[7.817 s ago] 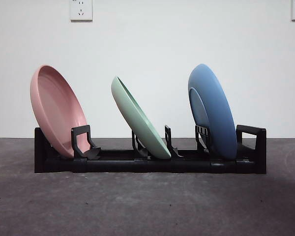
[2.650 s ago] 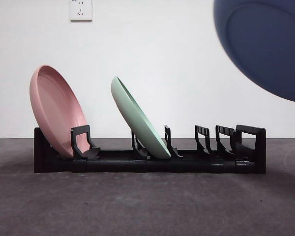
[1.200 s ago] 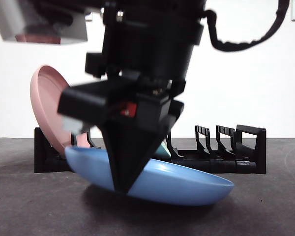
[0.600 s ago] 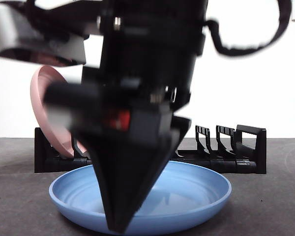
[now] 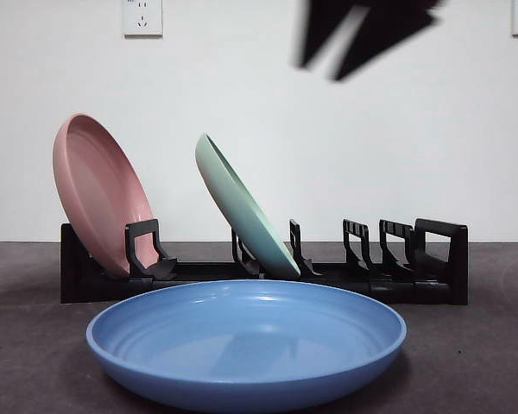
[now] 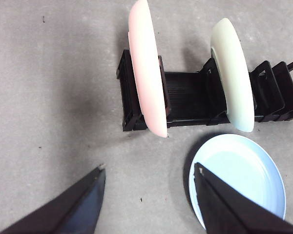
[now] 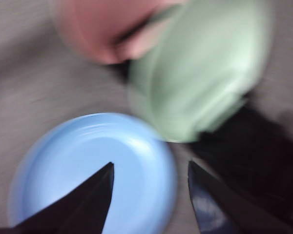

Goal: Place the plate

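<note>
The blue plate [image 5: 246,341] lies flat on the table in front of the black rack [image 5: 414,285]. It also shows in the left wrist view [image 6: 239,175] and the right wrist view [image 7: 88,170]. My right gripper [image 7: 151,164] is open and empty, above the blue plate; it shows blurred at the top of the front view [image 5: 321,69]. My left gripper [image 6: 150,168] is open and empty, high above the table, beside the rack [image 6: 185,97]. The rack's right-hand slots stand empty.
A pink plate [image 5: 99,194] leans in the rack's left slot and a green plate [image 5: 242,207] in its middle slot. Both also show in the left wrist view, pink [image 6: 146,63] and green [image 6: 232,73]. A white wall stands behind.
The right gripper has let go of the blue plate and risen to the top of the front view. The plate, taken from the rack's right slot, now lies flat on the table.
</note>
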